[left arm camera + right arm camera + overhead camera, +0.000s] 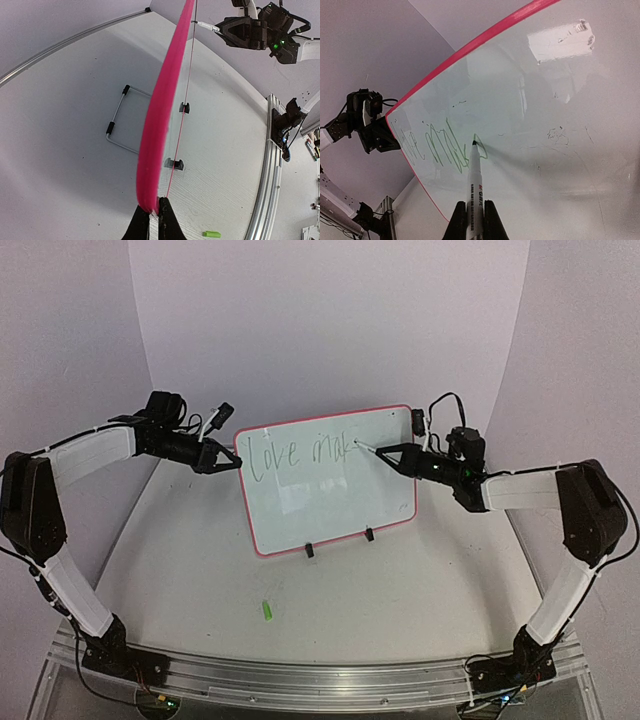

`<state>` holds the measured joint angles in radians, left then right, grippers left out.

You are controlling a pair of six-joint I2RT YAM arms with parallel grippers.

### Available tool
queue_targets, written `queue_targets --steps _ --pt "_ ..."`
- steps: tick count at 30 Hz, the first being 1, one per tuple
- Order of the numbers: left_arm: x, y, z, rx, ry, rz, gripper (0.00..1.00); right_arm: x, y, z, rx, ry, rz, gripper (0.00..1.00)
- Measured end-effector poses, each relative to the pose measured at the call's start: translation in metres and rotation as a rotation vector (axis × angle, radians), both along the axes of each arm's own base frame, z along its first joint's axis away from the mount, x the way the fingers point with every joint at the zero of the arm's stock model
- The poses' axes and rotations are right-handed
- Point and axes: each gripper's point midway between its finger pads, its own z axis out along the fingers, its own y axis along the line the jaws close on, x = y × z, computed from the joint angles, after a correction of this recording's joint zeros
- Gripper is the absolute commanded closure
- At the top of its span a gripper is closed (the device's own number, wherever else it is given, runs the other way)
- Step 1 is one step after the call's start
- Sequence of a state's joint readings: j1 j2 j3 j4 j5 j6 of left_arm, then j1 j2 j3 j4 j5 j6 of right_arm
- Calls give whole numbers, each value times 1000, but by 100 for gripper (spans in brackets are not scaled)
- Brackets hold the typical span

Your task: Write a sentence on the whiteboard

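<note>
Steadying the whiteboard [335, 495], upright on the tabletop [190, 570], with left end effector [234, 462] clamped on its rim; writing the sentence [300, 453] with right end effector [384, 452] clamped on marker [474, 185], tip at "Love mak". Next: finish the word, probably with light pressure

The whiteboard [330, 490] stands between left pincer [236, 462] and right pincer [385, 452], whose marker [476, 185] touches it.

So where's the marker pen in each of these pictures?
Top external: marker pen right of centre, tip on the whiteboard.
Left wrist: top edge, right of the pink rim.
Right wrist: bottom centre, pointing up, in the right tool.
Shared landmark: the whiteboard's pink rim.
</note>
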<state>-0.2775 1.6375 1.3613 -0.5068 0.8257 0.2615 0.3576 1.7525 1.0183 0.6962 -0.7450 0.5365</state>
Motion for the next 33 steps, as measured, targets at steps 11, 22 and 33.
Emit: queue_targets --steps 11,22,33 --pt "0 0 0 0 0 0 100 -6 -1 -15 -10 29 12 100" --pt "0 0 0 0 0 0 100 -10 -5 -29 -28 52 -9 100" --pt "-1 -1 0 0 -1 -3 100 -14 -12 -21 -32 39 -48 100"
